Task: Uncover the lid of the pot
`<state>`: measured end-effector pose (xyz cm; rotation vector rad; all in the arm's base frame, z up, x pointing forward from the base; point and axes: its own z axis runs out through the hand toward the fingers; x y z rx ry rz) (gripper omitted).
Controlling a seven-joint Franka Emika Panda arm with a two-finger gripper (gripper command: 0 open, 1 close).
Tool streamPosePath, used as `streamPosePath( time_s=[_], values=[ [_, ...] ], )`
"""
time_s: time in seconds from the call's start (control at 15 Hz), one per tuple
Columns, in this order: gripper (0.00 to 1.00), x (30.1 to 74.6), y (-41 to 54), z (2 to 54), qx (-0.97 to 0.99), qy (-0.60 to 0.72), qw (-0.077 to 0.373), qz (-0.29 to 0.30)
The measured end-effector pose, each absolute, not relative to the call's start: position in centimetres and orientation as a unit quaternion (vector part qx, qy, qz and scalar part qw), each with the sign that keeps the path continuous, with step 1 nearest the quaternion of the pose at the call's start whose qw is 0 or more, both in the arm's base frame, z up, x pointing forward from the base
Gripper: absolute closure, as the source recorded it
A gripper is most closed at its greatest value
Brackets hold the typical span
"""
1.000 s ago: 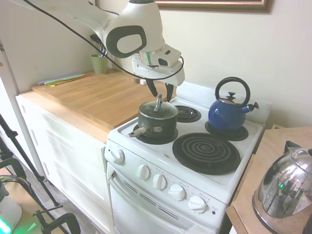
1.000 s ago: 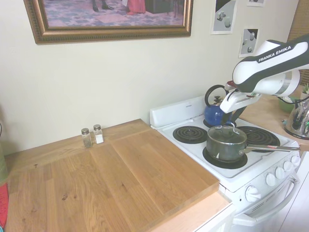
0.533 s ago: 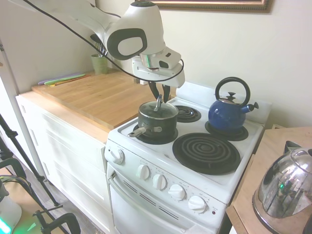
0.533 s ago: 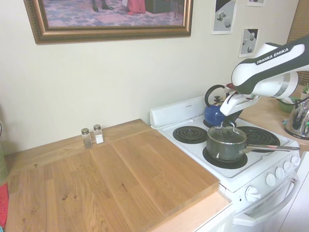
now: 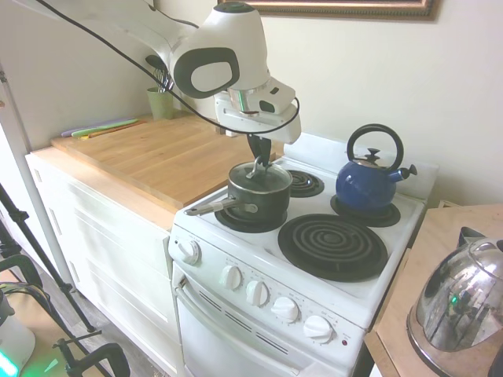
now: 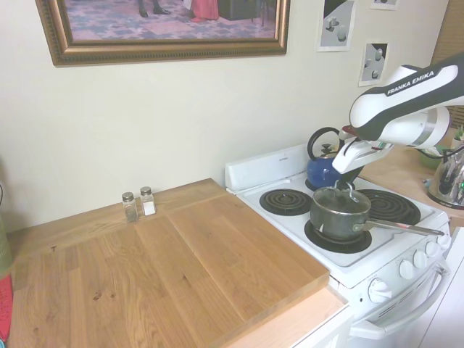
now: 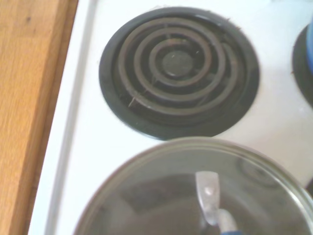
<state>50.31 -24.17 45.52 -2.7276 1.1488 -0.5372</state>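
Fingers: dark pair of the gripper [image 5: 258, 149] pointing straight down, drawn narrow around the loop handle of the lid [image 5: 259, 174]; they look closed on it, though the contact itself is small in both exterior views
Lid: clear glass with a silvery rim, seated level on the pot [image 5: 258, 196]; the wrist view shows its glass dome [image 7: 195, 191] from above with the handle's metal foot near the middle
Pot: dark saucepan on the front burner nearest the wooden desk [image 5: 149, 153]; its long silvery handle [image 5: 211, 208] reaches out past the stove's front corner; in the second exterior view the pot [image 6: 338, 214] sits on the near burner with its handle toward the knobs
Stove: white top [image 5: 314, 271] with black coil burners; a bare small coil [image 7: 178, 68] lies just behind the pot
Blue kettle: on the rear burner [image 5: 369, 179], well apart from the pot
Steel kettle: on a separate wooden surface beside the stove [image 5: 462, 302]
Shakers: two small ones by the wall on the desk [image 6: 138, 204]
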Motion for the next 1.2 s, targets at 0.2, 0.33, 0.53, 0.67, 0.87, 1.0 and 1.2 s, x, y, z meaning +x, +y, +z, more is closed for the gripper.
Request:
streamPosePath(
  time_s=[0.2, 0.33, 0.53, 0.67, 0.87, 1.0, 1.2],
  values=[
    [1.00, 49.2, -23.3, 48.5, -0.904, 0.374, 0.051, -0.200],
    [1.00, 47.9, -20.1, 51.2, -0.904, 0.366, 0.032, -0.219],
    [1.00, 46.7, -9.6, 54.4, -0.904, 0.347, -0.011, -0.251],
    [1.00, 46.9, -1.2, 55.0, -0.905, 0.338, -0.043, -0.255],
    [1.00, 49.4, 6.6, 54.6, -0.906, 0.342, -0.073, -0.239],
    [1.00, 52.7, 9.4, 53.2, -0.907, 0.355, -0.071, -0.217],
    [1.00, 58.3, 12.1, 49.6, -0.911, 0.367, -0.069, -0.173]
  ],
)
